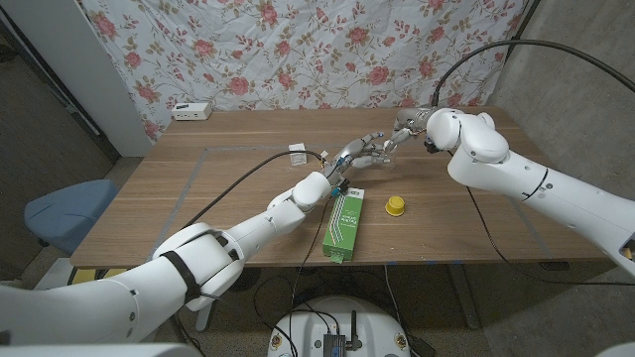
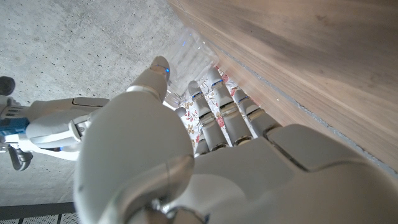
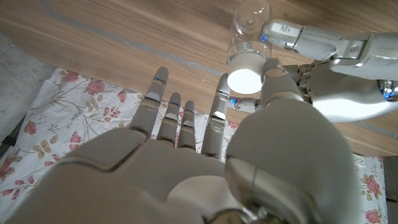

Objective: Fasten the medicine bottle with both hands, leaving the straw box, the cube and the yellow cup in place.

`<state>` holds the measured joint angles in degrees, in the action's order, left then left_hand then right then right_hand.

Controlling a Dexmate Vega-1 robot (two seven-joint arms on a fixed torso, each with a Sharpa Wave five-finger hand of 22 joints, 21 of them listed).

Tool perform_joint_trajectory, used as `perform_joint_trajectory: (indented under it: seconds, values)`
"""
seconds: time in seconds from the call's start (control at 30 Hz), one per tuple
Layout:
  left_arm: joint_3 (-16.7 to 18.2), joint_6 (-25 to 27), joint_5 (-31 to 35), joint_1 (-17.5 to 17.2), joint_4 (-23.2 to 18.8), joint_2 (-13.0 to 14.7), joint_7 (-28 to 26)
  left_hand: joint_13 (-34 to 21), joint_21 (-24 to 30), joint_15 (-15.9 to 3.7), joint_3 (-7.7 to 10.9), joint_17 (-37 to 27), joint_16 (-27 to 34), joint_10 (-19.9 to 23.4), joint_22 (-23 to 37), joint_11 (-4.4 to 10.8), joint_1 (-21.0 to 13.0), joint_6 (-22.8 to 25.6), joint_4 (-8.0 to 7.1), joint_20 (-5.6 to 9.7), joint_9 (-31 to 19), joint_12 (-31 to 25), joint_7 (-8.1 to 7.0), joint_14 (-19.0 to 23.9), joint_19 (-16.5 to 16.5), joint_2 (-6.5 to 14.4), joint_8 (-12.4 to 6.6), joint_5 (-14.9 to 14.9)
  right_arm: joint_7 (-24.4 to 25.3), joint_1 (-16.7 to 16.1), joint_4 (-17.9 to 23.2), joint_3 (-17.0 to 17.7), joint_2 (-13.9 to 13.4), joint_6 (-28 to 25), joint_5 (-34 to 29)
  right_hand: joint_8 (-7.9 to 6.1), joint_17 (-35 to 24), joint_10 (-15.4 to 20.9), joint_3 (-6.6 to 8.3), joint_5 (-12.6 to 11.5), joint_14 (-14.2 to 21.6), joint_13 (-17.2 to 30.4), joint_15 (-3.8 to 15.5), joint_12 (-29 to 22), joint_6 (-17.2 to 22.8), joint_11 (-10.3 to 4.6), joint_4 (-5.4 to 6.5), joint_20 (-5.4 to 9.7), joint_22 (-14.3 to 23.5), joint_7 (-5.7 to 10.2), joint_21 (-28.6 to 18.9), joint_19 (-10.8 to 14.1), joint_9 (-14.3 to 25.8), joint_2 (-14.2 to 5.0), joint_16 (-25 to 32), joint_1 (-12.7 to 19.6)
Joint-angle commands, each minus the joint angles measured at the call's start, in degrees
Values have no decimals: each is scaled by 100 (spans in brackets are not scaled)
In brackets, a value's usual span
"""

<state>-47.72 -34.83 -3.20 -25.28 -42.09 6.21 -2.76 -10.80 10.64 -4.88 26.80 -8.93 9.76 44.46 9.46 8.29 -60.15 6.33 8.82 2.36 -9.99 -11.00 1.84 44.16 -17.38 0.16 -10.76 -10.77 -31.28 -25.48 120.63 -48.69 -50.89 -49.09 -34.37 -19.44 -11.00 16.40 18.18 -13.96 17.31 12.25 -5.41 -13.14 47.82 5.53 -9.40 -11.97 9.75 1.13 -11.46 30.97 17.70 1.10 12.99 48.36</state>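
Note:
A clear medicine bottle with a white cap is held up over the table between both hands. My left hand grips the bottle's body; its fingers wrap around the glass. My right hand reaches in from the far side, and its thumb and a finger are closing on the cap. In the head view the bottle is hidden between the two hands. The green straw box lies near the front edge. The yellow cup stands just right of the box. A small white cube sits left of my left hand.
A white power strip lies at the table's back left. A floral cloth hangs behind the table, and a blue stool stands at its left. Black cables run along both arms.

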Motion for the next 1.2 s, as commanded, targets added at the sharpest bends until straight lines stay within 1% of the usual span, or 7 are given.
perform_joint_trajectory:
  seconds: [0.03,0.17,0.3,0.73,0.9,1.03,1.2]
  values:
    - [0,-2,-13,-4,6,-8,28,-14,5,-612,40,-18,9,21,10,14,49,26,-18,752,-22,-19,-31,61,-62,-11,-7,-29,100,-79,35,32,-4,-6,-14,-55,-15,56,39,24,56,0,37,-35,128,-18,15,13,11,9,-31,54,0,-18,25,58]
    - [-1,7,-8,-17,-25,2,29,-14,4,-613,42,-18,8,20,10,5,51,26,-17,749,-22,-19,-42,59,-61,-12,-7,-29,134,-106,51,52,-10,-5,-9,-84,-19,120,43,27,90,-1,70,-45,233,-35,23,36,10,72,-28,80,-10,-38,33,77]
    - [-4,19,1,-30,-58,12,24,-14,5,-613,45,-18,8,22,10,8,50,25,-15,750,-22,-20,-42,57,-62,-12,-6,-30,161,-124,50,69,5,-14,11,-110,-24,169,43,30,132,-1,93,-52,322,-47,42,44,10,93,-27,103,-18,-66,48,72]
    - [8,95,-4,-96,-187,54,22,-15,4,-603,53,-19,12,18,11,-5,59,26,-19,743,-22,-19,-51,65,-56,-4,-6,-31,68,-42,45,-181,78,-307,-359,-167,-42,367,-7,55,278,-4,114,-87,555,-33,114,89,12,98,-37,206,-49,-108,96,-35]
    - [14,118,-1,-119,-234,70,12,-15,3,-607,60,-19,11,22,11,7,58,31,-18,739,-23,-21,-45,65,-53,2,-8,-32,53,-47,59,-230,82,-378,-468,-187,-50,432,-44,62,331,-6,133,-91,649,-18,154,81,12,74,-42,258,-65,-116,111,-120]
    - [20,144,-2,-141,-274,84,3,-15,2,-612,64,-18,10,35,11,8,56,30,-16,749,-23,-26,-50,63,-49,2,-8,-33,18,-41,66,-265,88,-426,-553,-197,-54,496,-66,61,376,-7,122,-101,713,-10,172,75,13,99,-53,317,-79,-122,123,-169]
    - [29,163,-12,-164,-296,87,-7,-15,3,-612,66,-20,13,30,11,3,60,31,-18,751,-23,-24,-51,67,-49,5,-8,-32,-55,-21,63,-337,99,-473,-714,-208,-56,552,-106,60,439,-8,115,-104,785,7,195,53,13,62,-58,373,-96,-100,139,-250]
